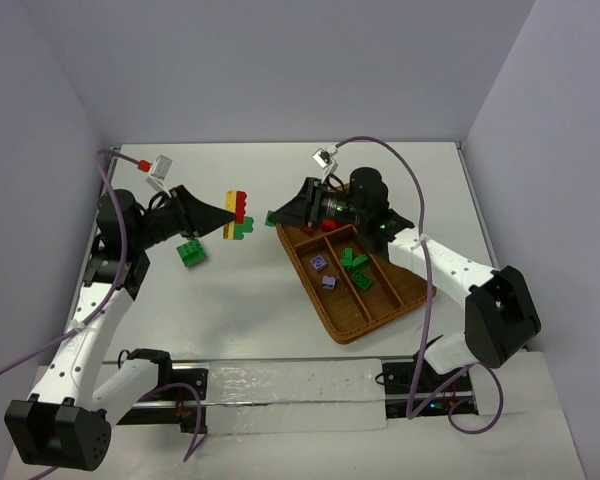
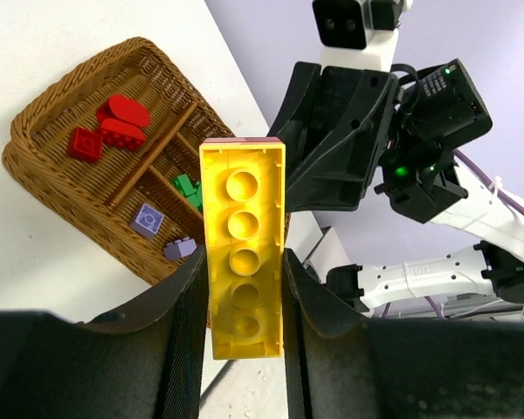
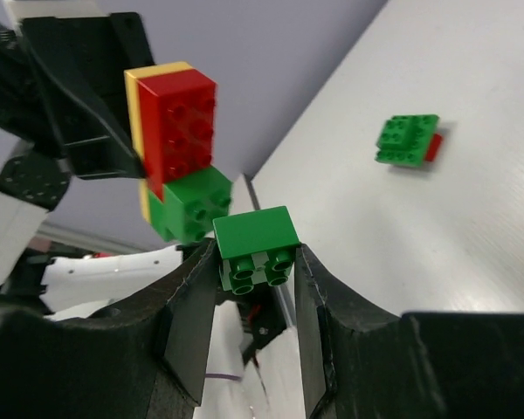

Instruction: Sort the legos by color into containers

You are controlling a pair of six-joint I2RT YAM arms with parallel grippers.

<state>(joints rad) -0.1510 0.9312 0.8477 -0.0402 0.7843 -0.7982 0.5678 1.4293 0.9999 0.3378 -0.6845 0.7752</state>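
The left gripper (image 2: 243,297) was clamped on a clump of legos (image 1: 238,212) held up off the table (image 1: 240,320). From its wrist view, the hollow underside of the clump's long yellow brick (image 2: 243,262) sat tight between the two fingers. The right wrist view showed a red brick (image 3: 179,118) and a green one (image 3: 192,202) stacked on the yellow. The right gripper (image 3: 257,271) was narrowed around a single green brick (image 3: 255,234), both fingers against its sides. It held that brick in the air just beside the clump, above the far corner of the wicker tray (image 1: 365,325). In the tray, red bricks (image 2: 113,122) lay in the crosswise section. Pale purple bricks (image 1: 324,272) lay in one long slot and green bricks (image 1: 357,268) in the slot next to it. A loose green brick (image 1: 191,252) with a red piece under it sat on the table near the left arm, well apart from the tray.
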